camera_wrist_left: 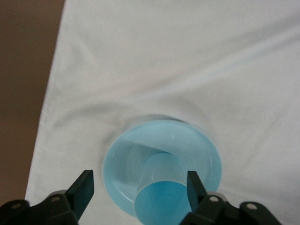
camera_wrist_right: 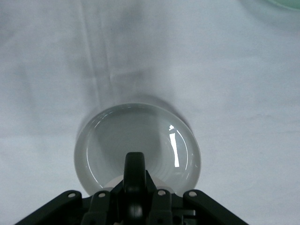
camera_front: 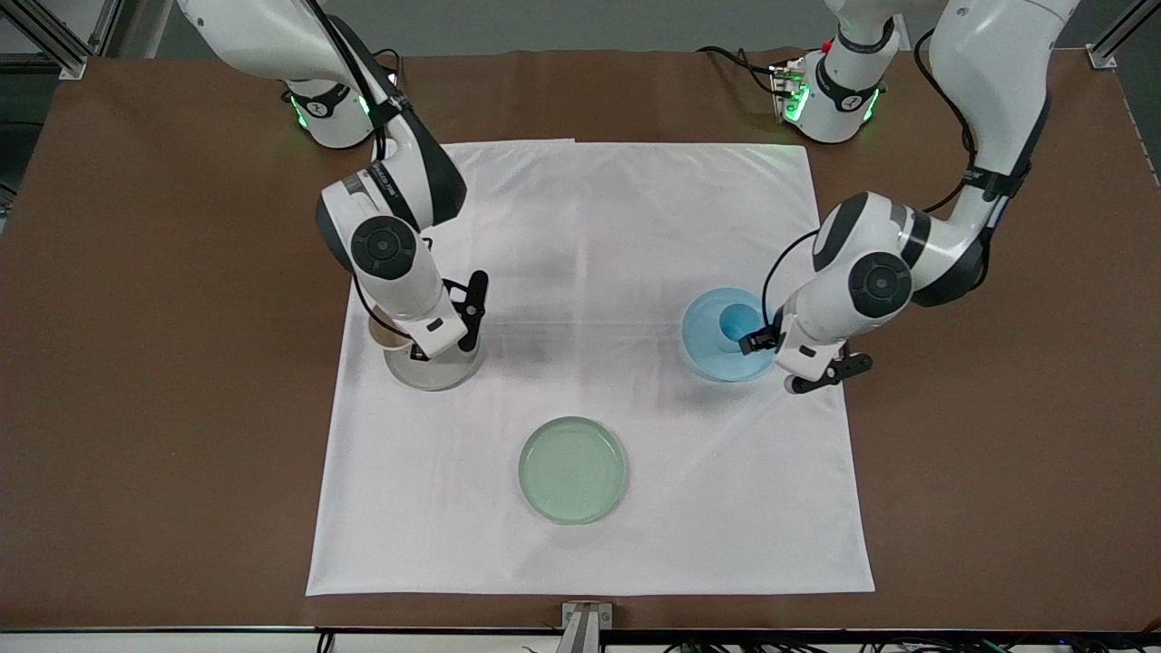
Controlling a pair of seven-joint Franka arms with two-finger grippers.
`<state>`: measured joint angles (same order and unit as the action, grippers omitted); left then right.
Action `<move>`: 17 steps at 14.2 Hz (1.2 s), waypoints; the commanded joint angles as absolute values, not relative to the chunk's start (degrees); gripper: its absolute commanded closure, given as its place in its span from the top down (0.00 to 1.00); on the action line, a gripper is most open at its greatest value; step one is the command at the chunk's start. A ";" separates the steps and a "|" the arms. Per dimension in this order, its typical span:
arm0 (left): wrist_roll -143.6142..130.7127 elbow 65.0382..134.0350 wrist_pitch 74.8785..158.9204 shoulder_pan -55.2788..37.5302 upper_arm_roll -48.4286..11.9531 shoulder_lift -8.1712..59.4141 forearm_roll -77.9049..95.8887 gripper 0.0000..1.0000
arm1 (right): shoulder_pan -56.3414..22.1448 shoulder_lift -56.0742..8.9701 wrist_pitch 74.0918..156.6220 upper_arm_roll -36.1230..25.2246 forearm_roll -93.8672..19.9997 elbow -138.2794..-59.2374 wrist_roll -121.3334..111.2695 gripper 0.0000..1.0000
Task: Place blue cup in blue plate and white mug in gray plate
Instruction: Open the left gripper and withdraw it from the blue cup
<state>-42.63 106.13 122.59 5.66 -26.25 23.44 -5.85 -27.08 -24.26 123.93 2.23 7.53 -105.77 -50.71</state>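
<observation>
Front view: the left gripper point(camera_front: 787, 355) hangs over the blue plate point(camera_front: 707, 349), where the blue cup point(camera_front: 739, 322) stands. The right gripper point(camera_front: 434, 349) holds the white mug point(camera_front: 385, 333) over the gray plate point(camera_front: 435, 372).

Left wrist view: fingers point(camera_wrist_left: 85, 186) apart, astride the cup, apparently released.

Right wrist view: jaws pinching the mug's rim above the plate, likely for lowering.

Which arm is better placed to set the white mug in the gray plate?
Right. The right gripper hangs over the gray plate, and the white mug shows under that arm at the plate's edge. The left gripper is open around the blue cup in the blue plate.
</observation>
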 commanded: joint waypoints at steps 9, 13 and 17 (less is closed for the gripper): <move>-22.78 82.00 96.17 15.90 -26.72 15.05 -15.03 1.00 | -28.48 -29.70 133.32 1.67 11.43 -106.35 -52.03 0.01; -15.48 81.91 90.80 17.22 -26.89 10.29 -13.81 1.00 | -29.71 -30.06 133.68 1.67 11.34 -106.43 -52.03 0.02; -11.52 85.68 89.22 7.77 -14.90 3.54 -8.80 1.00 | -29.71 -30.06 133.77 1.67 11.34 -106.79 -52.03 0.02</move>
